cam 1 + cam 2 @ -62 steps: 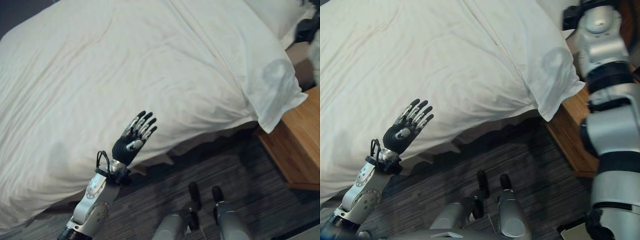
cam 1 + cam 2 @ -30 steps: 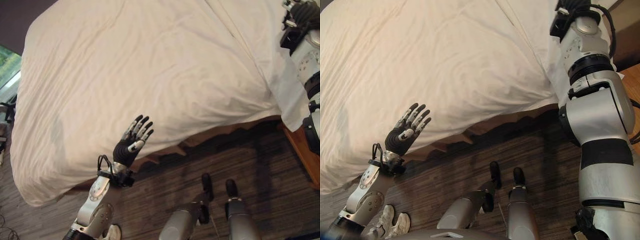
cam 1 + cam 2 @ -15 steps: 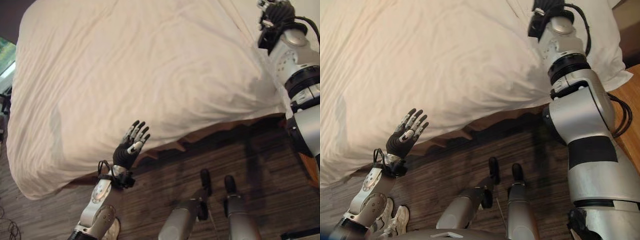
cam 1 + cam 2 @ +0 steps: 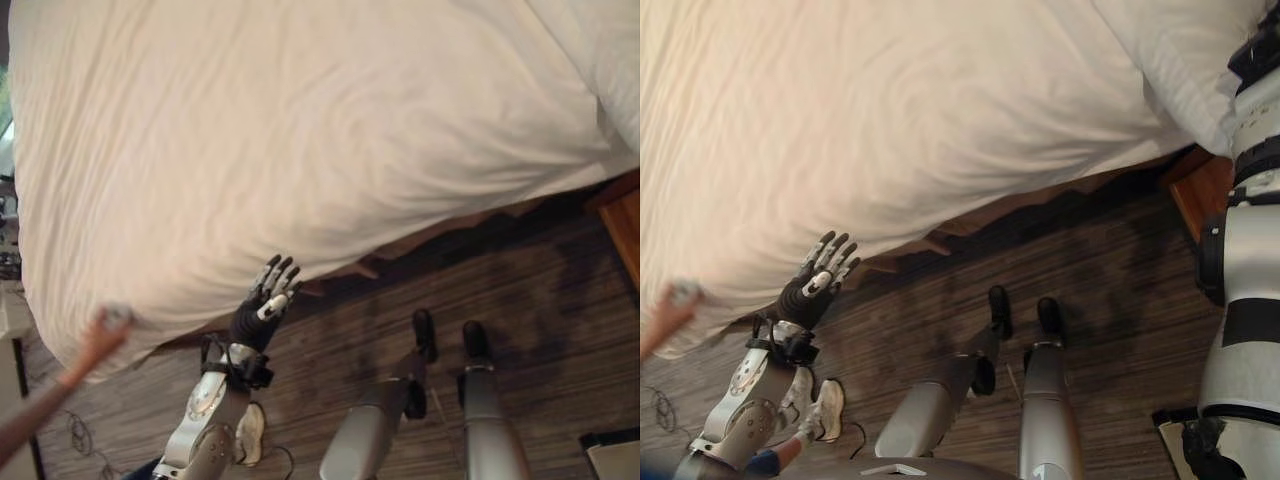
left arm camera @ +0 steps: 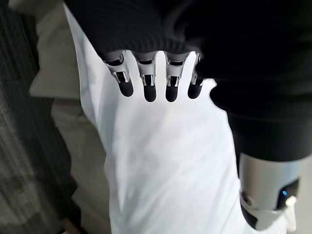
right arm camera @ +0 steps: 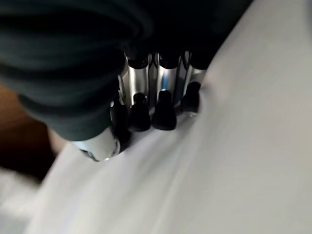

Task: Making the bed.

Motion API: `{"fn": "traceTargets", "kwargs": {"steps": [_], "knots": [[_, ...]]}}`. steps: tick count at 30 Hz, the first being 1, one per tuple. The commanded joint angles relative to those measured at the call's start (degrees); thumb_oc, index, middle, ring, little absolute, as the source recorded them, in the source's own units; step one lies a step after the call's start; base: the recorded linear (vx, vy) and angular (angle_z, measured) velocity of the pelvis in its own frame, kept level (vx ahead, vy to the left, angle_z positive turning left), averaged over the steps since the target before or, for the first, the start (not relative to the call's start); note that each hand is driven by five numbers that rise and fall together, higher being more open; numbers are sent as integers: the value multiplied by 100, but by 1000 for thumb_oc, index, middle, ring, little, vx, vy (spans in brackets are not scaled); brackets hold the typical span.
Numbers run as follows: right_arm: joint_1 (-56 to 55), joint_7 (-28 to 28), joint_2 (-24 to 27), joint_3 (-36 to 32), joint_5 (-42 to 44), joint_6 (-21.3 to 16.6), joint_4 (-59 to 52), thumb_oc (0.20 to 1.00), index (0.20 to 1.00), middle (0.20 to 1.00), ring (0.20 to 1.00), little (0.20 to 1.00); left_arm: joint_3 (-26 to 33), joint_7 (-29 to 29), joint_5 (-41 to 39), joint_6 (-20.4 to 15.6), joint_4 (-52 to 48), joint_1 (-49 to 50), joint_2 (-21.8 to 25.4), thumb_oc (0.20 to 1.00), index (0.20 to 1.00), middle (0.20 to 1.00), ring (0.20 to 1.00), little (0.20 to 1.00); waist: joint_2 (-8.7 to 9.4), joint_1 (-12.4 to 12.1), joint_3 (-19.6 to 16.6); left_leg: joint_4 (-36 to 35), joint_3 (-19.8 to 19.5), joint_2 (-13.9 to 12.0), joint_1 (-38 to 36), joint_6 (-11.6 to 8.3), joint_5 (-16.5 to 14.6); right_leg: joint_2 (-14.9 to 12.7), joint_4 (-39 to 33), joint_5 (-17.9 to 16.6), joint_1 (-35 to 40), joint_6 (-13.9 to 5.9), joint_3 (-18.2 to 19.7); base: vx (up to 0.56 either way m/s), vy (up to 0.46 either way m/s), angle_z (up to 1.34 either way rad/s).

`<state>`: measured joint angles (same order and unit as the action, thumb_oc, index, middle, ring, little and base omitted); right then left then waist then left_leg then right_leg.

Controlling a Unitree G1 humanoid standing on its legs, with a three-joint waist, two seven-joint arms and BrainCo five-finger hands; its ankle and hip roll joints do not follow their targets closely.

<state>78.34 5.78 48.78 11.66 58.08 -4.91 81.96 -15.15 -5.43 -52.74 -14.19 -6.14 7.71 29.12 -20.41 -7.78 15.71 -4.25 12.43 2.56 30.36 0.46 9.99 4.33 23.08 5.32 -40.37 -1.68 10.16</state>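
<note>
While duvet [image 4: 300, 140] runs diagonally, left hand [image 4: 262, 305] spreads.

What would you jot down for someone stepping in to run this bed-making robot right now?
Left robot hand: open, fingers straight, raised at the near edge of the bed, holding nothing.
Right robot hand: fingers curled onto the white duvet; whether they actually grip it is unclear.
The duvet covers the mattress, lightly wrinkled, overhanging the near side.
A person's hand holds a small grey object near its left corner.
A wooden nightstand stands at the right.
Left to do: smooth the wrinkles and even the overhang.
</note>
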Motion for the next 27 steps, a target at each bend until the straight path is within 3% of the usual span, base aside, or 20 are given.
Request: {"fn": "traceTargets", "kwargs": {"steps": [1,3,5,8,12,15,18,19,20,24,25,27], "knots": [[-1138,-198,-546,-550,688,-41,217,200,200,200,200,200,220,-171,70,-255,-162,-536,-379,1000,1000,1000,1000,1000,-115,181,602,-75,95,-4,-543,-507,-176,-677,-2554,-1184,1213,-536,-6,59,78,-8],[-1619,-257,-765,-902,862,-65,222,200,200,200,200,200,256,-185,63,-250,-156,-482,-424,1000,1000,1000,1000,1000,-114,216,617,-75,103,-2,-558,-494,-162,-672,-2559,-1218,1224,-529,7,30,36,-5],[-2758,-495,-1351,-1498,1000,-24,412,200,200,200,200,200,336,-299,39,-228,-125,-378,-541,1000,1000,1000,1000,1000,-138,361,659,-75,101,38,-636,-461,-255,-683,-2622,-1165,1330,-526,13,62,40,-12],[-3766,-774,-1785,-1732,909,11,337,200,200,200,200,200,477,-349,-51,-248,-65,-324,-628,1000,1000,1000,1000,1000,-66,498,686,-75,104,35,-667,-445,-252,-668,-2653,-1210,1368,-513,23,13,8,-8],[-4785,-931,-2137,-1483,168,-62,-94,200,200,200,200,200,536,-361,-53,-249,60,-244,-693,1000,1000,1000,1000,1000,97,721,743,-75,80,22,-774,-450,-258,-670,-2630,-1196,1462,-498,-6,-10,-4,-4],[-5926,-1032,-2512,-1018,-604,-253,-1084,200,200,200,200,200,439,-366,323,-241,439,-321,-709,1000,1000,1000,1000,1000,408,1044,751,-75,10,9,-996,-444,-315,-668,-2597,-1170,1668,-500,-61,-23,-26,8],[-6386,-1052,-2602,-908,-735,-302,-1602,200,200,200,200,200,210,-462,270,-133,973,-417,-861,1000,1000,1000,1000,1000,560,1179,668,-75,-49,-15,-1137,-438,-316,-657,-2557,-1171,1794,-492,-94,-2,-42,13],[-6600,-1122,-2693,-781,-834,-288,-1840,1000,1000,1000,1000,1000,35,-530,73,-38,1461,-510,-1084,1000,1000,1000,1000,1000,655,1263,621,-75,-88,-41,-1234,-439,-318,-651,-2503,-1130,1874,-480,-132,28,-56,14],[-7013,-1162,-2832,-551,-1096,-263,-2194,1000,1000,1000,1000,1000,-195,-551,67,111,2340,-565,-1358,1000,1000,1000,1000,1000,811,1366,460,-75,-187,-65,-1495,-418,-361,-642,-2447,-1065,2149,-472,-194,31,-55,13],[-7434,-1204,-2952,-242,-1408,-227,-2623,1000,1000,1000,1000,1000,-515,-590,774,256,3137,-470,-1394,1000,1000,1000,1000,1000,1002,1468,148,-75,-279,-97,-1840,-386,-418,-623,-2426,-979,2511,-457,-299,58,-13,12],[-7636,-1214,-3039,-170,-1400,-241,-2876,1000,1000,1000,1000,1000,-600,-597,1040,335,3495,-436,-1435,1000,1000,1000,1000,1000,1171,1507,-147,-75,-313,-119,-2075,-354,-473,-573,-2405,-968,2742,-468,-305,62,5,22],[-7754,-1231,-3065,-139,-1353,-246,-3104,1000,1000,1000,1000,1000,-624,-614,985,388,3590,-400,-1475,1000,1000,1000,1000,1000,1251,1519,-262,-75,-310,-136,-2196,-337,-517,-561,-2422,-939,2865,-470,-313,44,6,16]]}}
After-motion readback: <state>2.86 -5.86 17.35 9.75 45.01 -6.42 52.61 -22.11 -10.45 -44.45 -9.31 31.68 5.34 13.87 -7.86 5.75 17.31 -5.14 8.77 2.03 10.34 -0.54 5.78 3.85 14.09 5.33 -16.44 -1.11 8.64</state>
